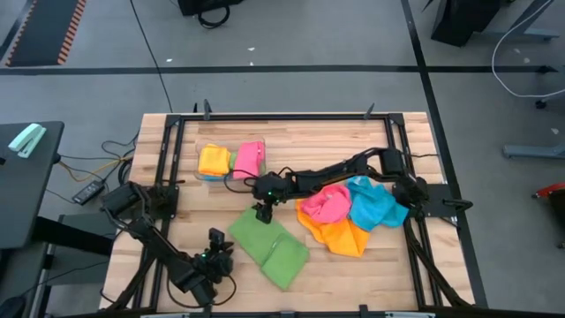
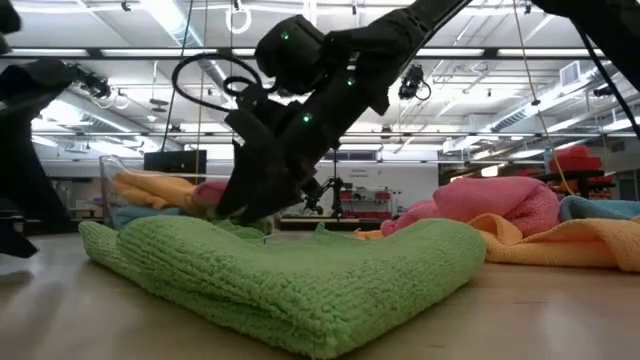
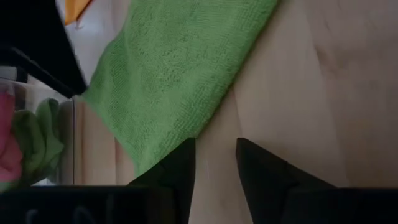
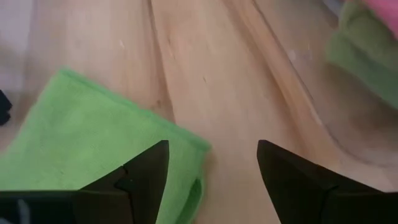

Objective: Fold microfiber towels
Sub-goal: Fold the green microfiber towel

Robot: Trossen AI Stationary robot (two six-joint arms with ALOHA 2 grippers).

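The pale wooden tabletop (image 1: 291,141), smooth planks inside a dark metal frame, carries all the cloths. Largest is the unsorted heap of microfiber towels (image 1: 353,216) toward the right edge: pink, blue and orange-yellow, soft and crumpled, overlapping. Next is the green towel (image 1: 269,249) near the front edge, a nubby, plush cloth lying doubled over in a long slab, its fold apparently well along. A clear plastic bin (image 1: 231,162) toward the back edge, left of centre, holds folded yellow and pink cloths. The right gripper (image 1: 262,213) hovers just above the green towel's back corner with its jaws released and wide apart; the next move probably calls for pinching that corner and carrying it across. The left gripper (image 1: 217,242) waits beside the towel's left edge, jaws slightly parted and holding nothing.
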